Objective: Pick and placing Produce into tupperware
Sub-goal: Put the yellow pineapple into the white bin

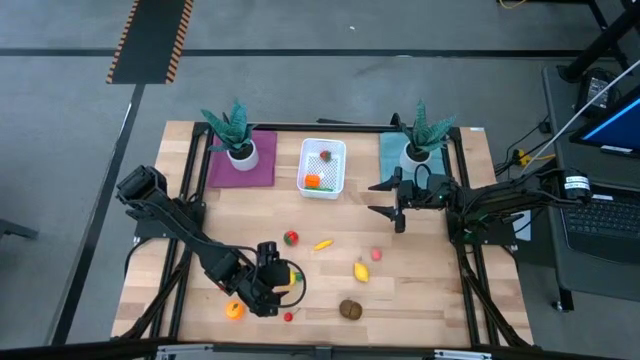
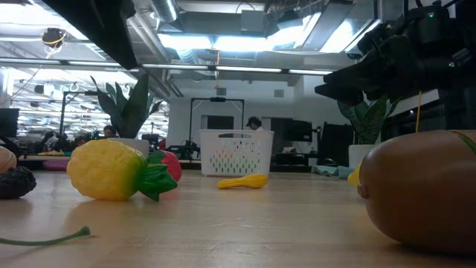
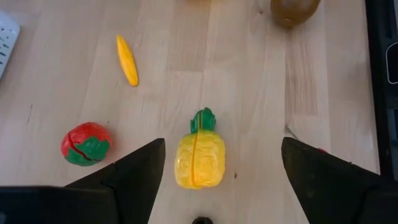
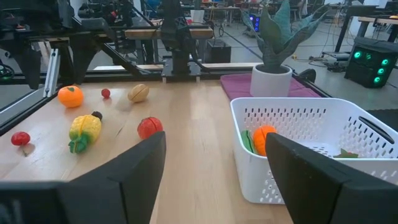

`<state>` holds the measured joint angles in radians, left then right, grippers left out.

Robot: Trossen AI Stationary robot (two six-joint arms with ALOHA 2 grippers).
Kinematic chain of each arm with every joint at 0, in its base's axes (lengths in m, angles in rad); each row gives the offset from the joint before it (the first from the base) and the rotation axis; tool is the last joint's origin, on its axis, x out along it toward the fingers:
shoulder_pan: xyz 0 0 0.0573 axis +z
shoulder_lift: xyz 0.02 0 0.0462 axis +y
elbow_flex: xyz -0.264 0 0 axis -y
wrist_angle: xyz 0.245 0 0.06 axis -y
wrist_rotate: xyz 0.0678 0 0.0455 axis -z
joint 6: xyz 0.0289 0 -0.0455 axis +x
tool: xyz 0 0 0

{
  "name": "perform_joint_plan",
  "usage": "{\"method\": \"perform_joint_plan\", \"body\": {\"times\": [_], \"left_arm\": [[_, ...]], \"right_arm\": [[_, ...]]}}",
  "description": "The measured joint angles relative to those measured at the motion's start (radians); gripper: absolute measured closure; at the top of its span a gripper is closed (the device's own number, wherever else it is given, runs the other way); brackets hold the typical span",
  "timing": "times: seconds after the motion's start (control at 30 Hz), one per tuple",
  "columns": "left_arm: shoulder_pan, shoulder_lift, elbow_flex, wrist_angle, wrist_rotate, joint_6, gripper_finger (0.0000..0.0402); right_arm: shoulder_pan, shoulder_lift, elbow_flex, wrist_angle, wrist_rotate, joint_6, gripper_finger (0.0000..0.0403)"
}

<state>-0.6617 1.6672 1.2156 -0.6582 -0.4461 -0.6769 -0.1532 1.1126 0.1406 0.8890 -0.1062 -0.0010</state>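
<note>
Over the front half of the wooden worktop (image 1: pixel 420 300), a little left of the middle, the left gripper (image 1: pixel 283 283) hangs with its two dark fingers spread wide apart, holding nothing. Between those fingers lies a small yellow toy pineapple (image 3: pixel 199 155) with a green tuft. Close by sit a red strawberry (image 3: pixel 86 144), a slim yellow banana (image 3: pixel 127 60) and a brown kiwi (image 3: pixel 295 9).

The white tupperware (image 1: pixel 322 167) stands at the middle of the far edge, with an orange piece and a red one already inside. Most produce is scattered on the front half, including an orange (image 1: pixel 234 310) near the front left corner and a lemon (image 1: pixel 361 271) near the middle.

The right gripper (image 1: pixel 392 200) waits just beside the tupperware on its right-edge side, fingers apart and empty.

Likely risks: the pineapple is rounded and smooth-looking, so closing off-centre could squirt it sideways or roll it toward the strawberry. Coming down too far could press the fingertips into the wood. The carry to the far edge passes near the waiting right arm, so the two could crowd each other at the tub.

Two teal spiky plants in white pots flank the tub, on a purple mat (image 1: pixel 242 170) and a teal one. Beyond lies a grey floor and a bright workshop with ceiling lights, shelving and a distant person.
</note>
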Motion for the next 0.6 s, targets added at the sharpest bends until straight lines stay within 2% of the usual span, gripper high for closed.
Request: {"method": "perform_joint_plan", "body": {"times": [0.27, 0.6], "left_arm": [[0.025, 0.062, -0.001, -0.006, 0.003, -0.001, 0.0091], [0.06, 0.148, -0.001, 0.004, 0.088, -0.003, 0.0091]], "right_arm": [[0.0, 0.0, 0.0, 0.0, 0.0, 0.003, 0.0125], [0.0, 0.0, 0.0, 0.0, 0.0, 0.024, 0.0125]]}}
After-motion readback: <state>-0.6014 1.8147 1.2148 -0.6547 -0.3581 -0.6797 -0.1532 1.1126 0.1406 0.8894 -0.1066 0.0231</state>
